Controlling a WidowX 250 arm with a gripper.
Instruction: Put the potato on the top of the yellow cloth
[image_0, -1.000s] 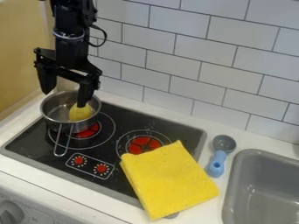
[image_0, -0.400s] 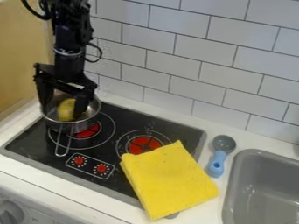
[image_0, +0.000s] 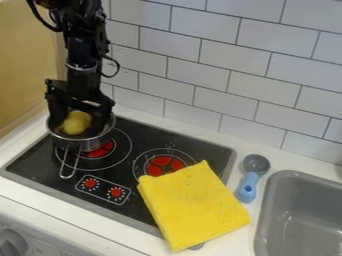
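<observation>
The black gripper (image_0: 78, 124) hangs down into the metal pot (image_0: 85, 145) on the back left burner. The yellow-brown potato (image_0: 75, 122) is at the gripper's lower end, within the outline of the pot's mouth. Whether the gripper holds it cannot be made out, and part of the pot's inside is hidden behind the gripper. The folded yellow cloth (image_0: 194, 205) lies flat at the front right of the stove, partly over the cooktop and partly over the white counter.
The pot's wire handle (image_0: 68, 175) points toward the front. A blue and grey scoop (image_0: 248, 187) lies right of the cloth, beside the grey sink (image_0: 290, 172). A tiled wall (image_0: 234, 80) stands behind, and a tan panel (image_0: 27, 65) borders the left.
The gripper has come down into the pot, then shifted slightly right. The potato has moved left from its earlier place, and appears a little higher now. The cloth has stayed put.
</observation>
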